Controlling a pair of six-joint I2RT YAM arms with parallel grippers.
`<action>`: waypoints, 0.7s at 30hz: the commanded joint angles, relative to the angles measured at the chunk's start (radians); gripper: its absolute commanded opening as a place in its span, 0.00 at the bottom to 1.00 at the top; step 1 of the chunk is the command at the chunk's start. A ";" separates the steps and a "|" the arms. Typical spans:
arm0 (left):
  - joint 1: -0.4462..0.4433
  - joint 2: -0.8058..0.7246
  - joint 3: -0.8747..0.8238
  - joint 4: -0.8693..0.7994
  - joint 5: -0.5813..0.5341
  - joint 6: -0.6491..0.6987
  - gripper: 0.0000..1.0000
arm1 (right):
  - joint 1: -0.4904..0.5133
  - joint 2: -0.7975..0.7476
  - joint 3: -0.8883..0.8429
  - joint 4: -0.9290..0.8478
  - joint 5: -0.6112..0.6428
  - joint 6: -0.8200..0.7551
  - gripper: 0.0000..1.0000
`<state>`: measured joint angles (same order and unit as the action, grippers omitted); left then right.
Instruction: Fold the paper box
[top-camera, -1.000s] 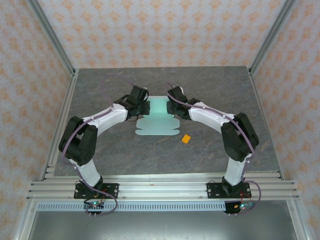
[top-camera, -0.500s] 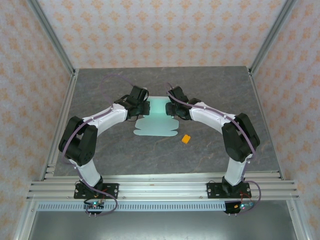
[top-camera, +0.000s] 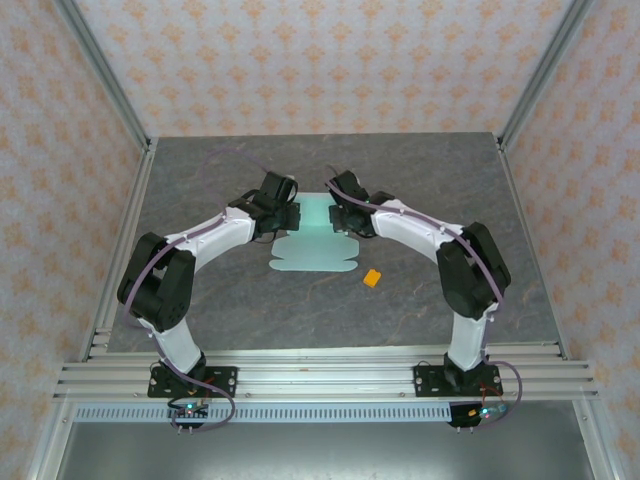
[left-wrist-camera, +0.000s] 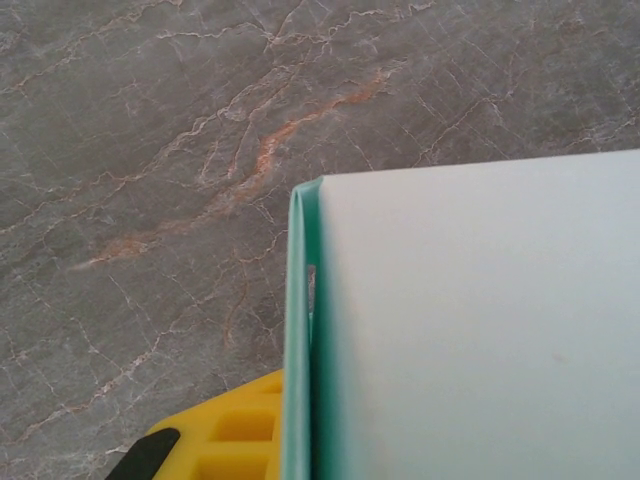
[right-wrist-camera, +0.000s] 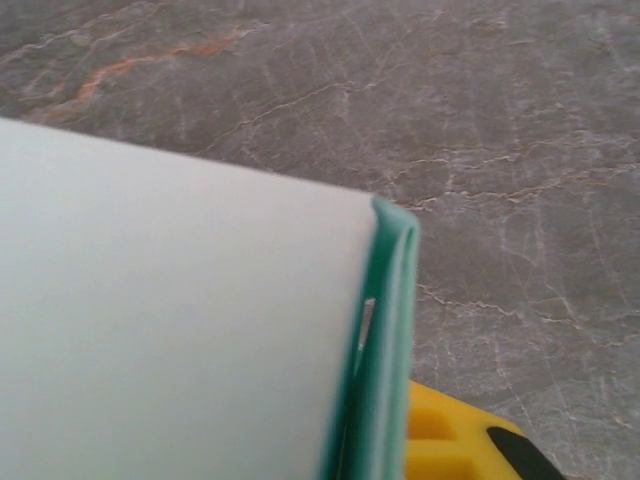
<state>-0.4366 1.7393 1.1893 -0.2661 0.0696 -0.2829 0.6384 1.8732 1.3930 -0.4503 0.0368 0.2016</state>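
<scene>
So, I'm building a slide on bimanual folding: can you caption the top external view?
Left gripper and right gripper flank the far end of the paper box; orange block nearby.

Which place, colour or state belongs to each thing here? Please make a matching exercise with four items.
1 pale mint-green card paper box
2 small orange block
3 left tool
4 stone-patterned table

a grey with veins
b at the card's left edge
c partly folded, mid-table
d alone, right of the card

Pairs: 1-c, 2-d, 3-b, 4-a
</scene>
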 joint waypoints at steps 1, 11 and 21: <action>0.011 -0.040 0.001 0.018 -0.009 -0.014 0.07 | -0.001 0.053 0.029 -0.169 0.218 0.084 0.15; 0.011 -0.052 -0.024 0.033 0.005 -0.028 0.06 | 0.011 0.119 0.078 -0.214 0.452 0.190 0.10; 0.007 -0.022 -0.013 0.041 0.010 -0.036 0.06 | 0.022 0.167 0.117 -0.201 0.532 0.221 0.13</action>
<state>-0.4362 1.7420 1.1683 -0.2073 0.0765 -0.3061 0.7113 1.9865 1.5246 -0.5610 0.3470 0.3794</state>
